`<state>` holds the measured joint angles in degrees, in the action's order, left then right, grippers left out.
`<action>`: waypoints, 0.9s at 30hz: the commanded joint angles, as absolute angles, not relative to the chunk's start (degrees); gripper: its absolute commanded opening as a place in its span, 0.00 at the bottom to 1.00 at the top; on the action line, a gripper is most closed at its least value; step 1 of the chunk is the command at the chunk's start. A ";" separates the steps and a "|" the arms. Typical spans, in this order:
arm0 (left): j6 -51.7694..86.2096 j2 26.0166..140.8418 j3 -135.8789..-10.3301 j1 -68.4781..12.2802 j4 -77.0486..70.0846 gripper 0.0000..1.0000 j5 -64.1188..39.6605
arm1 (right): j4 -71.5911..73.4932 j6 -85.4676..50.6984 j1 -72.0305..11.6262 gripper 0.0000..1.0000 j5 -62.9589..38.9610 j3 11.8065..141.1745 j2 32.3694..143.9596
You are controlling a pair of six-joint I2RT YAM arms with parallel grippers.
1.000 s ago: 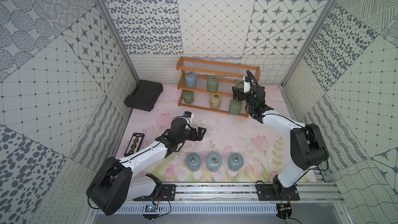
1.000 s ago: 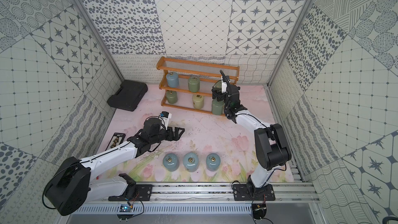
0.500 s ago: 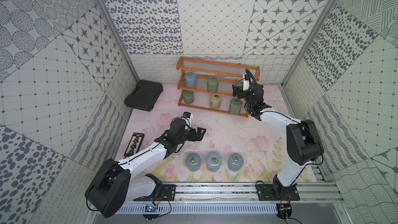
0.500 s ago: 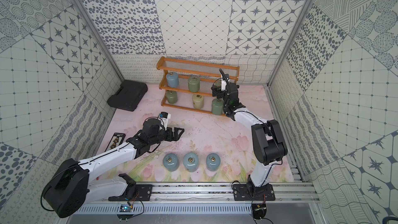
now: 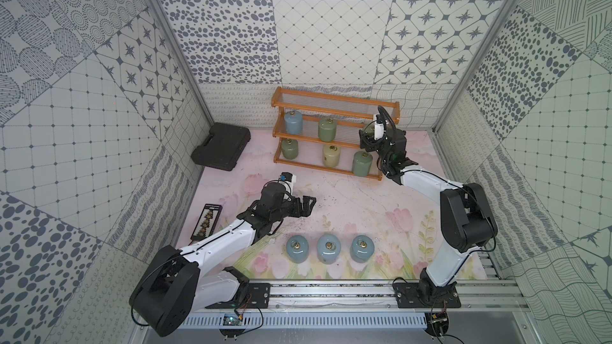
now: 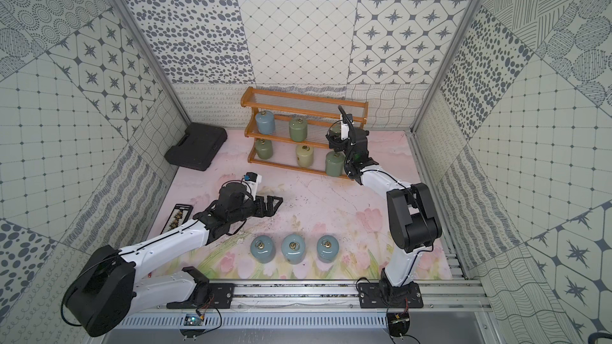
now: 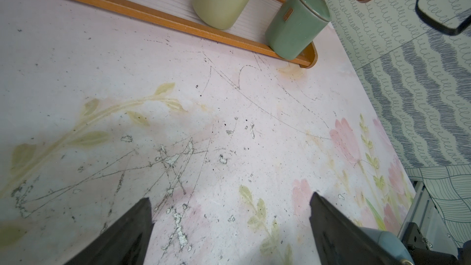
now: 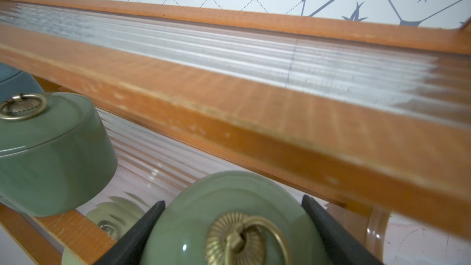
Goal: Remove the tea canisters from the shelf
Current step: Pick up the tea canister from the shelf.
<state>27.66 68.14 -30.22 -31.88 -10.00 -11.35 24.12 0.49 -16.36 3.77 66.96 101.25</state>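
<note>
right gripper point(image 8: 233, 201) pinches green canister point(image 8: 198, 215) at right end of shelf point(image 8: 254, 113) middle tier. Lift slightly, stay under upper tier, pull out level. left gripper point(image 7: 229, 200) wide, empty.

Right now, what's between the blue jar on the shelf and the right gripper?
A green jar, standing upright. It shows in both top views.
</note>
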 commanded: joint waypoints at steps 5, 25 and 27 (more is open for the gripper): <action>28.17 67.76 -30.06 -32.16 -11.63 1.00 -10.59 | 24.98 -0.23 -16.00 0.81 -0.58 66.95 98.17; 26.89 64.14 -29.62 -32.23 -8.82 1.00 -9.47 | 23.22 -1.49 -20.96 0.76 -2.92 55.74 87.20; 26.46 63.32 -29.54 -32.25 -7.81 1.00 -9.23 | 23.25 -1.73 -22.17 0.76 -2.10 54.24 85.79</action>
